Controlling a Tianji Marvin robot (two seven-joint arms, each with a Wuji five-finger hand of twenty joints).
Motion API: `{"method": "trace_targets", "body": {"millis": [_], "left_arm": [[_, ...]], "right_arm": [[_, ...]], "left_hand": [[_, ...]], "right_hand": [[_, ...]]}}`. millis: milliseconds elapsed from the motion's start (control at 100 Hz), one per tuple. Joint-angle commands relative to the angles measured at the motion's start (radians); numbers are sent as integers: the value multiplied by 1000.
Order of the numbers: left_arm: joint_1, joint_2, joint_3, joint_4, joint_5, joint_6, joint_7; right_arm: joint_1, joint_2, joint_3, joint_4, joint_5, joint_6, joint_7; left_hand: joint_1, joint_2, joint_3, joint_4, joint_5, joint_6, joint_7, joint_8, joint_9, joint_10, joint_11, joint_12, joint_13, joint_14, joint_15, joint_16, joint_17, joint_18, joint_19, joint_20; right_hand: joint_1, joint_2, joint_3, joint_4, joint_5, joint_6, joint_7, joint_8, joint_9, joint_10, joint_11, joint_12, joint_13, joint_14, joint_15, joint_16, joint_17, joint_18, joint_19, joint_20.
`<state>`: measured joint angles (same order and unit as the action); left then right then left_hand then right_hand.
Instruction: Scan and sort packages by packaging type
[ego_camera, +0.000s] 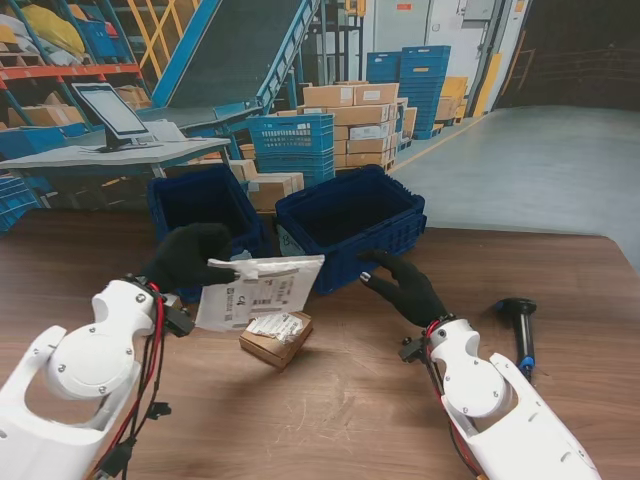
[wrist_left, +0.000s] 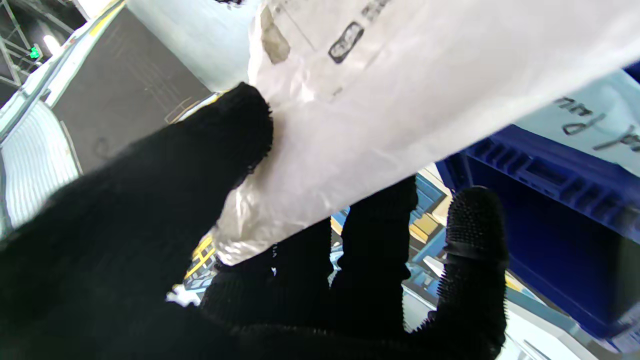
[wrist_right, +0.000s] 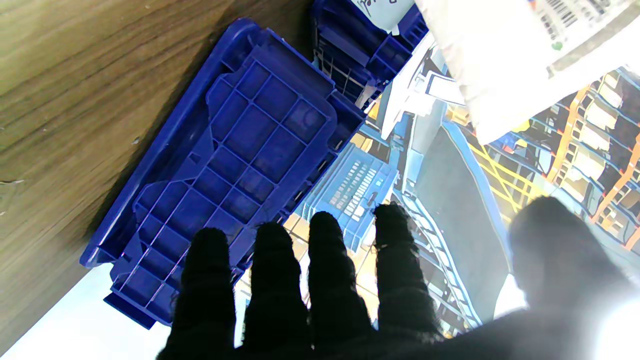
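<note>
My left hand (ego_camera: 188, 256) is shut on a white poly mailer (ego_camera: 258, 291) and holds it above the table in front of the left blue bin (ego_camera: 203, 203). Its thumb (wrist_left: 220, 135) presses the mailer (wrist_left: 400, 90) against the fingers. A small cardboard box (ego_camera: 276, 337) with a white label lies on the table under the mailer. My right hand (ego_camera: 405, 287) is open, fingers spread, just before the right blue bin (ego_camera: 352, 224). The right wrist view shows that bin (wrist_right: 240, 150) and a corner of the mailer (wrist_right: 505, 65). A black handheld scanner (ego_camera: 521, 330) lies to the right.
The wooden table (ego_camera: 340, 420) stretches toward me. Behind the bins stand a grey desk with a monitor (ego_camera: 112, 112), stacked cardboard boxes (ego_camera: 360, 125) and blue crates (ego_camera: 292, 145).
</note>
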<state>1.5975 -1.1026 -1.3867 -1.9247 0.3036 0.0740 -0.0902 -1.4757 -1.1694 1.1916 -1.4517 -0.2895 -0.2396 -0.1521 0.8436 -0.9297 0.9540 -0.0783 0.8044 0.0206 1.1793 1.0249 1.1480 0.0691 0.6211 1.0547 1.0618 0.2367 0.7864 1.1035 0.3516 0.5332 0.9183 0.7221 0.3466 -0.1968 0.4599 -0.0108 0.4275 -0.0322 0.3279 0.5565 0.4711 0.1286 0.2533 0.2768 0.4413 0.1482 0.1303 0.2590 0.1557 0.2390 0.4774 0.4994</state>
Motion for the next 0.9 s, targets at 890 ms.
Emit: {"method": "trace_targets", "body": {"millis": [890], "left_arm": [[47,-22,124,177,-253,-223,-36]], "right_arm": [[-26,-2,26,-31,2,30,14]], "left_hand": [[62,21,29,40,21,20,-5,34,23,21,43,18,1,39,17,26,-43,54,34,29]], "right_hand": [[9,4,-13,-6,-26,-3,-3,3,-13,-6,-1,7,-8,0,-4,-1,-9,-3,-17,17]]}}
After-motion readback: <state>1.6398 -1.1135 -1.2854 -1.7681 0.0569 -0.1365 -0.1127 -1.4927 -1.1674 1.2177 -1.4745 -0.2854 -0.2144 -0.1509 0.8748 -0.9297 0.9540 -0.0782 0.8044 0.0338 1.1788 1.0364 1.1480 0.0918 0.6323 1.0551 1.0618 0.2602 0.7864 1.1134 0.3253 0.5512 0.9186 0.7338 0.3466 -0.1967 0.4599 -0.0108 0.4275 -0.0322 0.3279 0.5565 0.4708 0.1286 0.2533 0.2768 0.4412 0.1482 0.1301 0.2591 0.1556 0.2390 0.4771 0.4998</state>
